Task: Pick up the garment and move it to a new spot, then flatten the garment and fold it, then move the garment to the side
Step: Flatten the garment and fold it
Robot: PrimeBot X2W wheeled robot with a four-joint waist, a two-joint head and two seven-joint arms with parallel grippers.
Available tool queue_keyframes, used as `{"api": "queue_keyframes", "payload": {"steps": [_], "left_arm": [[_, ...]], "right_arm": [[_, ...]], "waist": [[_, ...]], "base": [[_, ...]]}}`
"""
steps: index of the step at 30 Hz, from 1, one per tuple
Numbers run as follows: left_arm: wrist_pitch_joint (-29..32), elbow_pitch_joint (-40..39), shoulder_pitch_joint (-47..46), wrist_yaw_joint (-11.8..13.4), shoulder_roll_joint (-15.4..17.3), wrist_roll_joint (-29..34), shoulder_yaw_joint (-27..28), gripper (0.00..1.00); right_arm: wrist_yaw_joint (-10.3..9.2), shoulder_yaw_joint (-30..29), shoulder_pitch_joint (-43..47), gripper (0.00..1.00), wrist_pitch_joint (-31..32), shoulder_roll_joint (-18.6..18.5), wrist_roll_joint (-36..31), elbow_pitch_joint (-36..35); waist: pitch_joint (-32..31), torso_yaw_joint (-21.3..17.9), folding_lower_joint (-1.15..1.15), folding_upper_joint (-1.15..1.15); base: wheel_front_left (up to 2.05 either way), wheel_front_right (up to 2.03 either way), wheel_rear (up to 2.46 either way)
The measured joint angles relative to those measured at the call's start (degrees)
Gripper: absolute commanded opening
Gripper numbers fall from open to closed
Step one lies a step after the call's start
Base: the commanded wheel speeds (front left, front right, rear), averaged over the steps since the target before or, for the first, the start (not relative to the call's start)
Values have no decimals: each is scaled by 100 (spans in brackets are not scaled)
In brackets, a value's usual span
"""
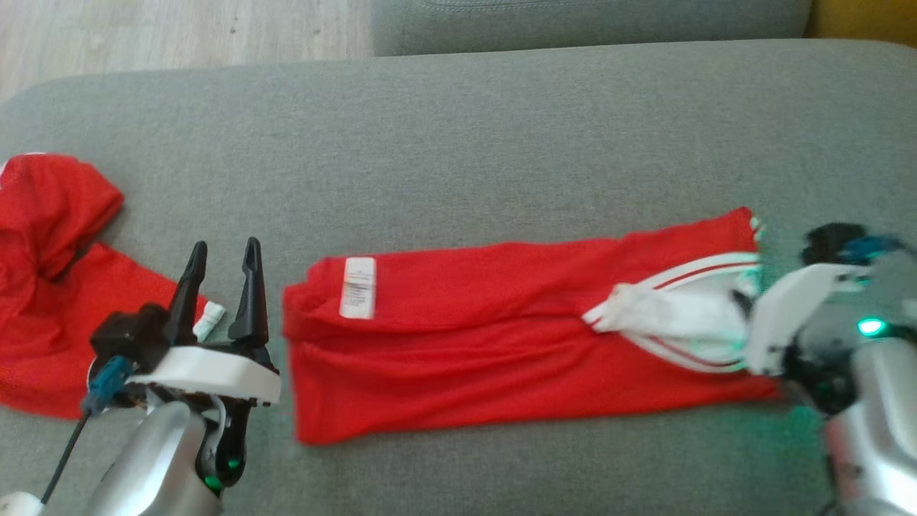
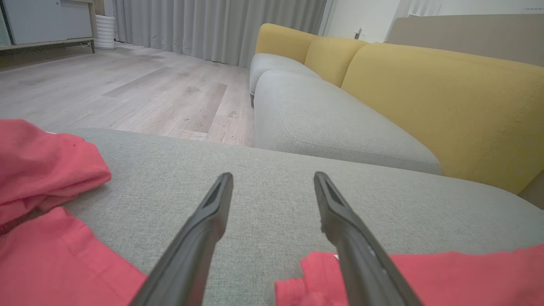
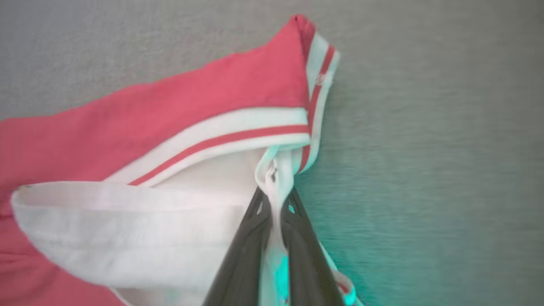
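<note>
Grey sofa cushion, with a yellow backrest and wooden floor beyond it: the garment lies across the middle of the seat as a long red strip, doubled lengthwise, with its white label facing up near the left end.

My right gripper is clamped on the garment's right end, its two fingers pinched together on a bunch of the white striped trim, which lifts a little off the cushion there. My left gripper hovers just off the strip's left end with its fingers spread wide and nothing between them. A second red cloth lies crumpled just beside it at the far left.

By my reading, the folding step is in hand: the strip looks flattened and folded once along its length, and a crosswise fold remains before the move to the side. That next move calls for my left gripper to stay open and idle off the label end while my right carries the trim end over toward it, low and slow, so the thin mesh does not slide or drag the lower layer out of line. The cloth on the left sits near enough to snag.
</note>
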Motion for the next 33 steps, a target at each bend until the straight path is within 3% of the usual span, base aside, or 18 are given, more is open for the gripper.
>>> {"api": "queue_keyframes", "payload": {"steps": [7, 13, 18, 22, 28, 33], "left_arm": [[0, -81, 36, 24, 11, 0, 38, 100], [0, -140, 142, 49, 20, 1, 45, 100], [0, -141, 142, 49, 22, 1, 31, 100], [2, -137, 142, 49, 26, 1, -1, 100], [14, -138, 140, 49, 33, 1, -70, 100], [18, -141, 139, 51, 35, 1, -80, 100]], "right_arm": [[1, -858, 450, 0, 405, -570, -465, -1169], [0, -1702, 829, 0, 541, -557, -979, -2041], [0, -1838, 1002, 0, 637, -453, -1095, -2396], [0, -1355, 1119, 0, 732, -318, -1089, -2829], [0, 56, 1148, 0, 1015, 62, -686, -3441], [0, 1344, 953, 0, 992, 247, -449, -3220]], "waist": [[-25, -140, 0, 0], [-26, -204, 0, 0], [-60, -203, 0, 0], [-117, -193, 0, 0], [-138, -162, 0, 0], [-126, -146, 0, 0]], "base": [[0, 0, 0], [0, 0, 0], [0, 0, 0], [0, 0, 0], [0, 0, 0], [0, 0, 0]]}}
